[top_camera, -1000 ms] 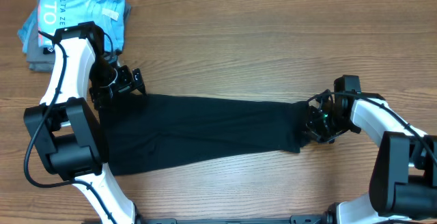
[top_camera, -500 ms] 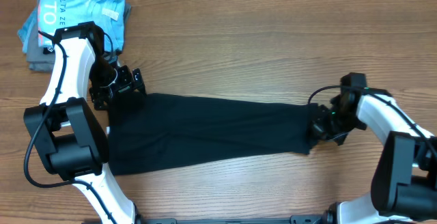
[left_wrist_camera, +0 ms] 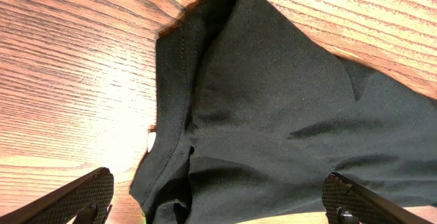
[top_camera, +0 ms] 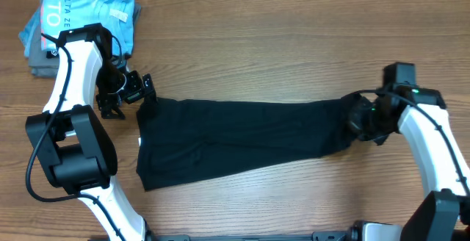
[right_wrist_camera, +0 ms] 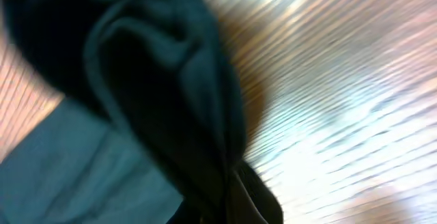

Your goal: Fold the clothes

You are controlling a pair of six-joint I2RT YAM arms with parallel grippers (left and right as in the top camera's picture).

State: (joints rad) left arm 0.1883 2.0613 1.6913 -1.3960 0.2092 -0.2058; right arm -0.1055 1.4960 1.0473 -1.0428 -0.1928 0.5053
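- Shows trousers lying mid-surface, drawn into a long dark band from left to right, wider at the left end, narrow and bunched at the right.
- Finds right gripper pressed together on that bunched right end. Backs this up from the right wrist, with thick black folds gathered close against the wood grain. Suggests an outward pull to straighten the cloth before any fold.
- Catches left gripper spread wide and holding nothing, just beside the trousers' upper left corner. Places its fingers either side of a stitched hem lying flat below. Reads as waiting still, not about to grab that corner.
- Picks out a white speck at the hem from the left wrist, possibly a tag, too small to tell.
- Leaves blue shirt with white lettering stacked on grey garments in the far left corner, apart from the black cloth and no part of this job.
- Judges the fold barely begun: laid out lengthwise, creased along the middle, not yet halved cleanly.
- Calls next for the right gripper to carry its end leftward, folding the cloth. Risks soft fabric slipping free or dragging askew under a one-sided pull.
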